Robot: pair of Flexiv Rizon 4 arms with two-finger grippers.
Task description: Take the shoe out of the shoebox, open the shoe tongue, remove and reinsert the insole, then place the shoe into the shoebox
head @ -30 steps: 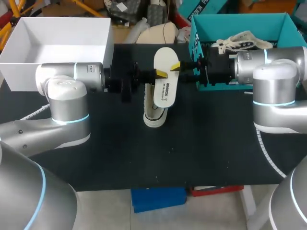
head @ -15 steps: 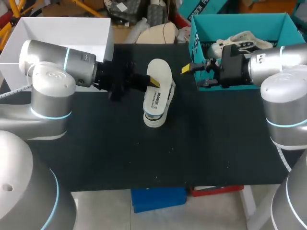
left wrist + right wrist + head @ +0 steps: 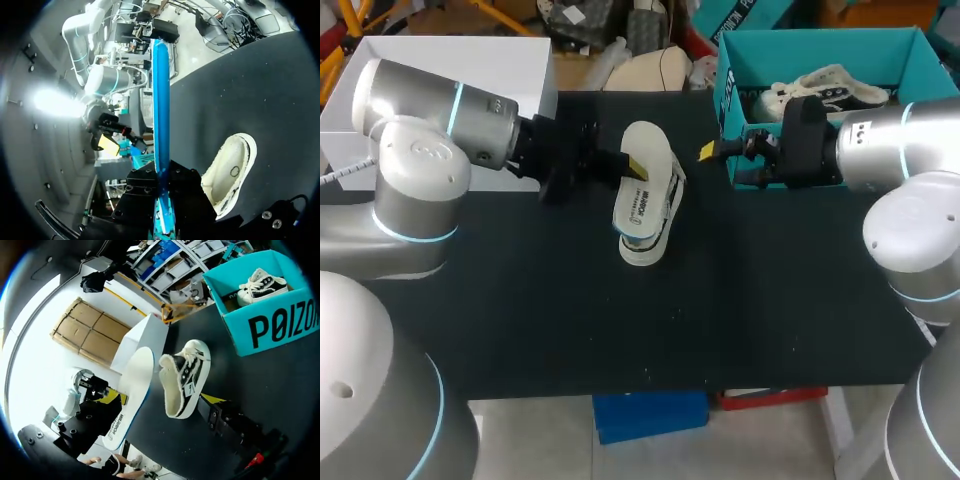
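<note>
The table (image 3: 520, 320) carries a teal shoebox (image 3: 800, 50) with large dark lettering, seen just beside the right gripper (image 3: 708, 150). That gripper is spread and empty, and has been drawn back since a second ago. The shoe (image 3: 645, 245) is left under the left gripper (image 3: 630, 165). The print-marked insole (image 3: 645, 185) is clamped there alone and tilted more.

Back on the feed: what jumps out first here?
The white insole hangs tilted over the shoe mid-table, clamped in the left gripper. At far right a second shoe lies in the teal shoebox, the right gripper just outside it.
</note>
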